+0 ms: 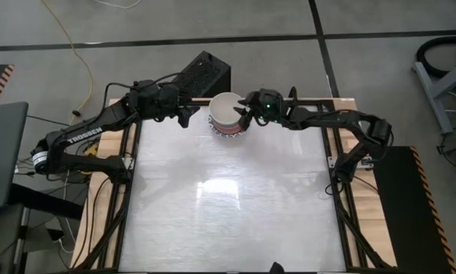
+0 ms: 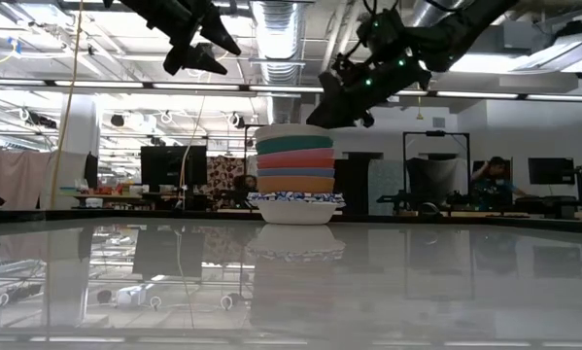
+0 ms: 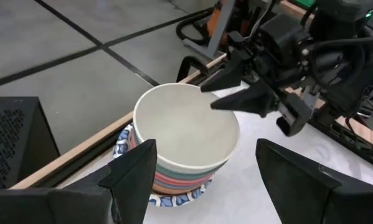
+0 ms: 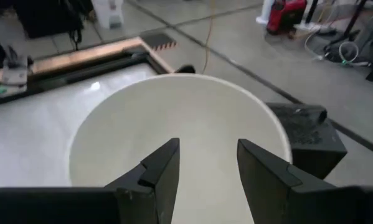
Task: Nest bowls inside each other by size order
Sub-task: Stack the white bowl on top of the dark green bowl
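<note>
1. Inside the stack of bowls (image 2: pixel 294 185), only the edges of the lower bowls show; their insides are hidden by the cream bowl (image 1: pixel 228 109) on top.
2. Behind the stack, a seated person (image 2: pixel 492 181) is too small to make out.

From my remote station: grey concrete floor (image 1: pixel 75 23) crossed by dark seam lines, with a yellow cable (image 1: pixel 81 57) trailing over it. A black perforated box (image 1: pixel 206 73) stands just behind the table (image 1: pixel 228 213), whose glossy white top mirrors the ceiling lights (image 2: pixel 222 87). Across the room I see exposed silver ductwork (image 2: pixel 276 24), dark monitors (image 2: pixel 164 165), and a person (image 2: pixel 493 180) seated at a far desk.
</note>
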### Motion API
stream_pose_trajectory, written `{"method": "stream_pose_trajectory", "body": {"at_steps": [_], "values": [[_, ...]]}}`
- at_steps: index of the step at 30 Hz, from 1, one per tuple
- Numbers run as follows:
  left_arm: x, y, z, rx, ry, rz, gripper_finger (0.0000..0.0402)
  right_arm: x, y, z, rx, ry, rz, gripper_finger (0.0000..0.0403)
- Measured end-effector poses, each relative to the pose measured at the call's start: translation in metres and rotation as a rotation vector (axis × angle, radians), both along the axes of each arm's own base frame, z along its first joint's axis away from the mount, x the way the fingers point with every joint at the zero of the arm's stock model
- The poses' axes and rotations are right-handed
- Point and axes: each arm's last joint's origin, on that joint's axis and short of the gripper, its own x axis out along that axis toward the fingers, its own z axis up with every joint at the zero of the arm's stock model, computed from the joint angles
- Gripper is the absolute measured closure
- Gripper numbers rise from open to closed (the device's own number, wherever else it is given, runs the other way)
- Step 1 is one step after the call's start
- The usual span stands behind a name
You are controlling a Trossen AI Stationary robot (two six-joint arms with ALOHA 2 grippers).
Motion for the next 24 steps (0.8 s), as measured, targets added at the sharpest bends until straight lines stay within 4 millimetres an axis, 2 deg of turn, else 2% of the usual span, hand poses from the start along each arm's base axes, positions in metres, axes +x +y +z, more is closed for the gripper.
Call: {"method": "stream_pose_trajectory", "body": {"at_steps": [14,18,24], "values": [[-0.001,0.001,0.000,0.009,0.006,0.055,0.0139,-0.008,-0.001,-0.025,0.036,0.006,-0.036,0.0223],[-0.001,0.001,0.000,0.019,0.012,0.051,0.0139,-0.008,0.000,-0.014,0.002,-0.074,-0.032,0.0223],[0.000,0.001,0.001,0.027,0.001,0.033,0.0139,-0.020,0.006,0.018,-0.054,-0.183,-0.032,0.0223]]}}
